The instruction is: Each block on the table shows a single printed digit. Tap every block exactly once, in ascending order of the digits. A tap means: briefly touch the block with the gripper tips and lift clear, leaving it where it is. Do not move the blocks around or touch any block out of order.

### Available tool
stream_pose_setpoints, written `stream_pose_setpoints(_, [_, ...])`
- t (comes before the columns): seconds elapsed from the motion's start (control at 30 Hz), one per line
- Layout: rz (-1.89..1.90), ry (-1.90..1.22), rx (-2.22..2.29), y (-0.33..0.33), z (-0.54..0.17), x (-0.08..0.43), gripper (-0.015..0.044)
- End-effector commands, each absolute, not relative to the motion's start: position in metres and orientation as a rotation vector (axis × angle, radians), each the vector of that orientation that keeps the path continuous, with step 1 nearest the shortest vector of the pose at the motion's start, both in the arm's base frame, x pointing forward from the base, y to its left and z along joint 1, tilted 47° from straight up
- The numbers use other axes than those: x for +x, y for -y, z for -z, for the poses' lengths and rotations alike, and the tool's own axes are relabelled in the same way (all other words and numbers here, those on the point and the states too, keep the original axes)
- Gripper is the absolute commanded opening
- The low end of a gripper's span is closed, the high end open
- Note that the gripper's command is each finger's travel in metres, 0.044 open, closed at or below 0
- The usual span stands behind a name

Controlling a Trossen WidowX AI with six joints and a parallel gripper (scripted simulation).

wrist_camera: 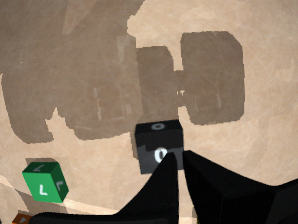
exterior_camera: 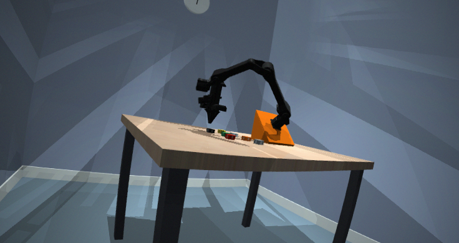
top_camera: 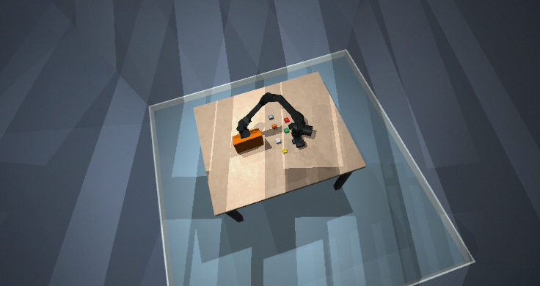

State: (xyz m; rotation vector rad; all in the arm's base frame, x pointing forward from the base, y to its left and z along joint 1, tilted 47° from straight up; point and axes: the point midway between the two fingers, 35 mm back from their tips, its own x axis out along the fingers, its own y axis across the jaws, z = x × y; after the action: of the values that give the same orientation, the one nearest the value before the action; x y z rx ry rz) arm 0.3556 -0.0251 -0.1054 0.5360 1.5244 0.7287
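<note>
The gripper (top_camera: 299,142) (exterior_camera: 210,122) (wrist_camera: 178,159), fingers clenched on nothing, is poised above the black block (exterior_camera: 210,130) (wrist_camera: 159,146), the landmark, marked 0. The green block (top_camera: 286,130) (exterior_camera: 224,134) (wrist_camera: 44,182) lies near the black block; the orange wedge (top_camera: 248,142) (exterior_camera: 261,126) stands well apart from it, on the table (top_camera: 245,186) (exterior_camera: 205,159) (wrist_camera: 270,100).
</note>
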Motion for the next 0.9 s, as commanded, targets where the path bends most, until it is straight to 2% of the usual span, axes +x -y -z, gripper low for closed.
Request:
stream_pose_setpoints(0.0, [-0.730, -1.524, 0.545, 0.021, 0.108, 0.355, 0.0020])
stream_pose_setpoints(0.57, [-0.731, -1.524, 0.546, 0.002, 0.125, 0.352, 0.0020])
stream_pose_setpoints(0.87, [-0.729, -1.521, 0.539, 0.015, 0.115, 0.355, 0.0020])
